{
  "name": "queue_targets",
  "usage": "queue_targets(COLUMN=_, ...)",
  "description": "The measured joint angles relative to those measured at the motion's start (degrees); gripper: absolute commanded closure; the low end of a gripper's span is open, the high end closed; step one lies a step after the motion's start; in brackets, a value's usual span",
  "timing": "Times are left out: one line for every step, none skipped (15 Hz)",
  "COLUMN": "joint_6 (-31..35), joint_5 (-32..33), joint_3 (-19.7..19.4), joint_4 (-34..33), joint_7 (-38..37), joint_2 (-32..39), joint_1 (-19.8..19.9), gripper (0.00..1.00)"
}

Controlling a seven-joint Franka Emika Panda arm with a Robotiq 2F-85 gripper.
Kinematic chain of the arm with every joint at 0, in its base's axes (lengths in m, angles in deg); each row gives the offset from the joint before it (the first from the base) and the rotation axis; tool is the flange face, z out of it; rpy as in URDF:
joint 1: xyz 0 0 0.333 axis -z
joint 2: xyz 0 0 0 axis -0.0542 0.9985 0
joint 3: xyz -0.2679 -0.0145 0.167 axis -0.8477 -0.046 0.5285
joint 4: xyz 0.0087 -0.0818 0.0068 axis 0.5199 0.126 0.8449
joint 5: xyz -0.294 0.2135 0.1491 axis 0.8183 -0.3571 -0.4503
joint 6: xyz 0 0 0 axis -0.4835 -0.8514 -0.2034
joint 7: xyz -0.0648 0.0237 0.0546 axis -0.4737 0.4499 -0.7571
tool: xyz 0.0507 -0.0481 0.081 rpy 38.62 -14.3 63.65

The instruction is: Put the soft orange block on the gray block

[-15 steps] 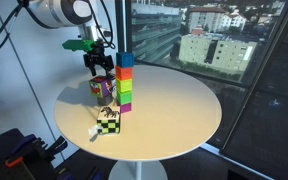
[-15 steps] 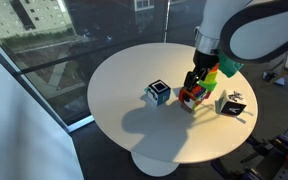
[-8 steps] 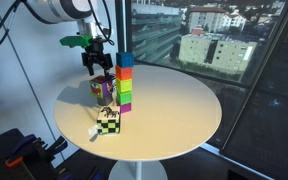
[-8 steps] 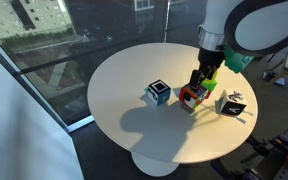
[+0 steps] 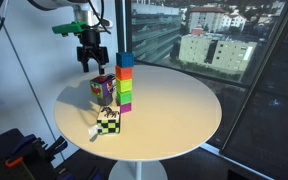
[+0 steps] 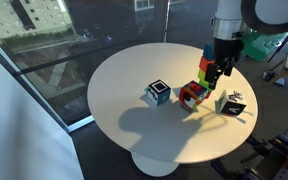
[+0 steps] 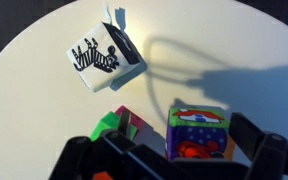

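Fingers (image 7: 270, 160) well above soft block (image 7: 197, 133)

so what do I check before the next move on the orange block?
1. Hand open and empty: ok. The jaws stand apart in the wrist view with nothing between them.
2. Soft block located: ok. It sits on the table beside the block tower, below the hand.
3. Hand clear of the tower: ok. A gap shows between them in an exterior view.
4. Tower upright: ok.
5. Gray block located: cannot tell. No plainly gray block shows in any view.
6. Room around the soft block: ok on one side, where the zebra-patterned block lies apart from it. The tower side is tight.
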Motion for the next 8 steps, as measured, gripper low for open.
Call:
queue_targets(joint_6=-1.53, joint_5=0.00, joint_3=-0.02, joint_4=-0.03, joint_7=0.00, joint_2=-0.56, joint_1=0.20, gripper=0.00)
queue_targets(joint_6=-2.71, joint_5=-0.02, joint_3=-0.03, joint_4=-0.03, joint_7=0.10, joint_2=-1.07, joint_1=0.41, gripper=0.00)
queue_targets(joint_6=-3.49, joint_5=-0.08, joint_3=-0.06, joint_4=-0.03, joint_7=0.28, joint_2=-1.55, joint_1=0.56, gripper=0.00)
queue_targets(joint_6=-3.72, joint_5=-0.27, joint_3=-0.09, joint_4=0.02, joint_7=0.56, joint_2=-2.02, joint_1=0.71, gripper=0.00)
queue_targets(joint_6=-3.73, joint_5=-0.65, joint_3=-0.15, joint_4=0.14, joint_7=1.05, joint_2=-2.52, joint_1=0.86, gripper=0.00)
queue_targets(joint_6=-3.66, joint_5=-1.23, joint_3=-0.25, joint_4=0.28, joint_7=1.71, joint_2=-3.03, joint_1=1.03, gripper=0.00)
queue_targets(joint_6=-3.50, joint_5=-1.92, joint_3=-0.39, joint_4=0.46, joint_7=2.41, joint_2=-3.61, joint_1=1.20, gripper=0.00)
queue_targets(joint_6=-3.23, joint_5=-2.56, joint_3=-0.62, joint_4=0.65, joint_7=3.08, joint_2=-4.18, joint_1=1.27, gripper=0.00)
